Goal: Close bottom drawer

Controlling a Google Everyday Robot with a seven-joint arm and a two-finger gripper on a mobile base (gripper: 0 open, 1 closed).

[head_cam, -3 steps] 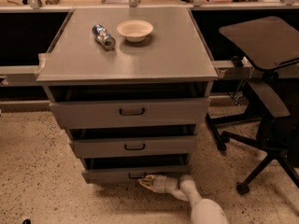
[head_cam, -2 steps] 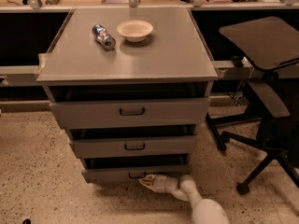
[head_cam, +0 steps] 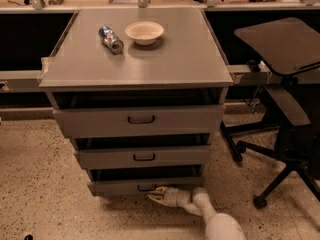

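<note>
The bottom drawer [head_cam: 120, 185] is the slim lowest grey front of the cabinet, standing slightly out with a dark gap above it. Its small dark handle [head_cam: 145, 187] sits at the middle of the front. My gripper [head_cam: 156, 195] is low near the floor, its pale fingertips against the drawer front just right of and below the handle. The white arm [head_cam: 215, 219] reaches in from the lower right.
Two wider drawers [head_cam: 140, 120] above also stand slightly out. A white bowl [head_cam: 144, 32] and a lying can [head_cam: 111, 39] rest on the cabinet top. A dark office chair [head_cam: 285, 84] stands close on the right. Speckled floor lies in front.
</note>
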